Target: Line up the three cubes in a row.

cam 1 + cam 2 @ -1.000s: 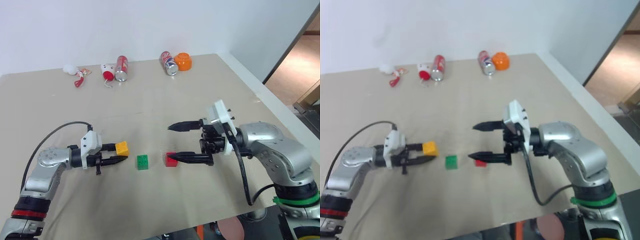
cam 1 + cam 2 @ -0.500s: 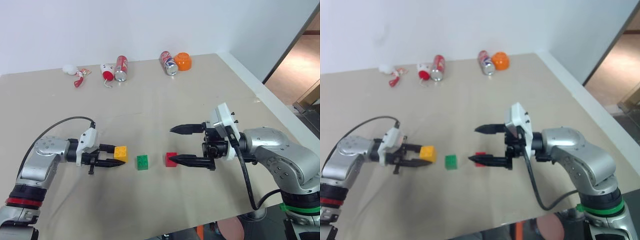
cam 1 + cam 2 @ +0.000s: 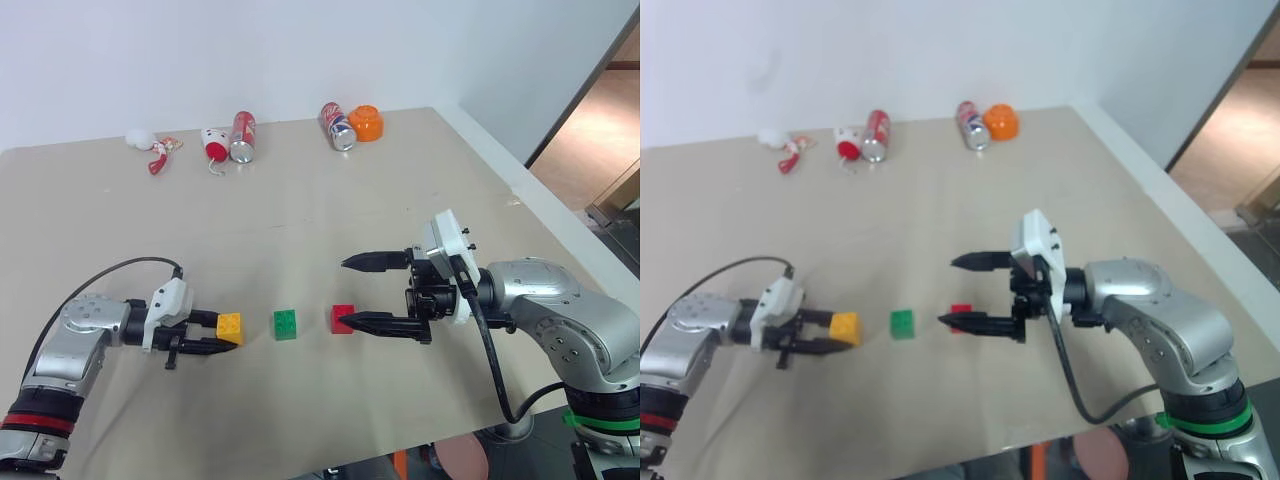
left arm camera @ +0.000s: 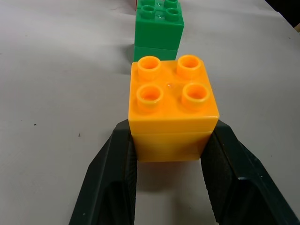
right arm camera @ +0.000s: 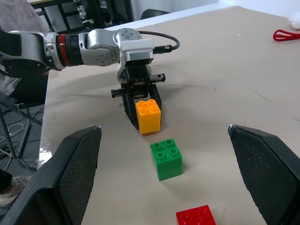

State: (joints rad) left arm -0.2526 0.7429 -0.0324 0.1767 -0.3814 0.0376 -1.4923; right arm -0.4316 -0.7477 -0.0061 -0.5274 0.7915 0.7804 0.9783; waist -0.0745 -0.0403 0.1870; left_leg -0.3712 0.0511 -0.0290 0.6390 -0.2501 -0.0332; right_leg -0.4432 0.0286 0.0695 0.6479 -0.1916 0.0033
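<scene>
Yellow-orange cube (image 3: 230, 327) is clamped in the left tool (image 3: 222, 334), low over the tabletop (image 3: 300, 200); green cube (image 3: 286, 324) lies just ahead, red cube (image 3: 343, 318) beyond, beside the wide-open right tool (image 3: 352, 292). Risk: release may skew it off the row line.
</scene>
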